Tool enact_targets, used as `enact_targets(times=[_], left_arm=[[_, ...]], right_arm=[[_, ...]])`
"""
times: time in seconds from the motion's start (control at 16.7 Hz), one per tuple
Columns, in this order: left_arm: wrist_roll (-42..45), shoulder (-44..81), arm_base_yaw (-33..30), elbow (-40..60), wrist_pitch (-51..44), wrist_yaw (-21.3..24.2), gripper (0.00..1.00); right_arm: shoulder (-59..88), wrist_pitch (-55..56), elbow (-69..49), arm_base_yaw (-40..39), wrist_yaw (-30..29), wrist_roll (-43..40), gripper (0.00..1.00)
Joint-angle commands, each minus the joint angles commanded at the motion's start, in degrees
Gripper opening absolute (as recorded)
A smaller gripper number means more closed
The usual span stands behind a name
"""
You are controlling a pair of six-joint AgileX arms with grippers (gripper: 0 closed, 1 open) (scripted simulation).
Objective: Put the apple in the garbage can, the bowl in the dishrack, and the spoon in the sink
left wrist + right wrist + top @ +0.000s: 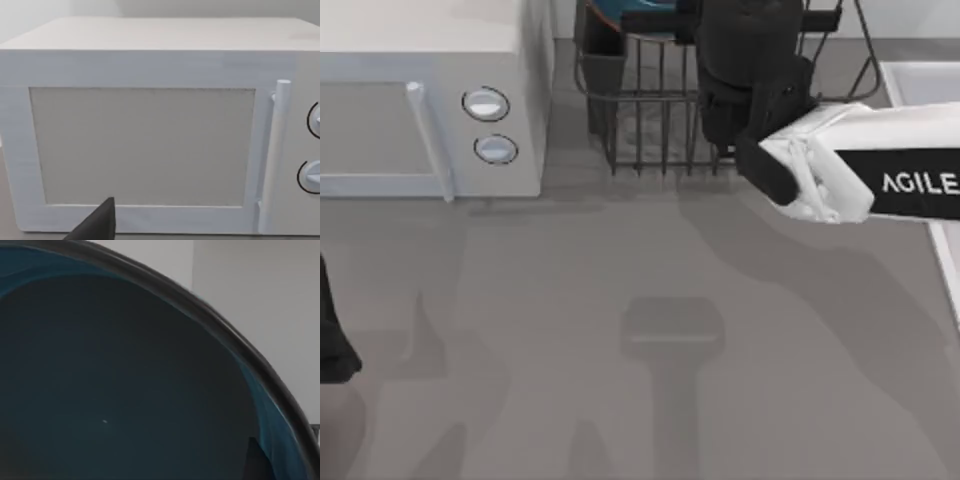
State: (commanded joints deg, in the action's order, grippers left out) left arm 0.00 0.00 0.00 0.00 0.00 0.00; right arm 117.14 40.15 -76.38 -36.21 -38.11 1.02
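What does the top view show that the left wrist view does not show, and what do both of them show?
The top view alone shows the dark metal wire dishrack, a teal-blue bowl at its back, the right arm's dark gripper over the rack, the pale sink rim and the grey table. The left wrist view alone shows the microwave's whole pale door panel from the front. Both show the white microwave with its handle and two round knobs, and a dark fingertip of the left gripper.

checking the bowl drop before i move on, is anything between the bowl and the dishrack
Nothing visible stands between them. In the top view the bowl already sits over the back of the dishrack, with the right gripper above the rack beside it. The right wrist view looks straight into the bowl's teal inside. The left arm is parked by the table's left edge.
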Motion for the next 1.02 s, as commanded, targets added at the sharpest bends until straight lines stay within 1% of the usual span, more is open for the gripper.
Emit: enact_targets(times=[0.54, 0.6, 1.02], left_arm=[[0.0, 0.0, 0.0, 0.0, 0.0, 0.0, 1.0], [0.0, 0.0, 0.0, 0.0, 0.0, 0.0, 1.0], [0.0, 0.0, 0.0, 0.0, 0.0, 0.0, 1.0]], right_arm=[[0.0, 0.0, 0.0, 0.0, 0.0, 0.0, 0.98], [0.0, 0.0, 0.0, 0.0, 0.0, 0.0, 1.0], [0.0, 0.0, 0.0, 0.0, 0.0, 0.0, 1.0]])
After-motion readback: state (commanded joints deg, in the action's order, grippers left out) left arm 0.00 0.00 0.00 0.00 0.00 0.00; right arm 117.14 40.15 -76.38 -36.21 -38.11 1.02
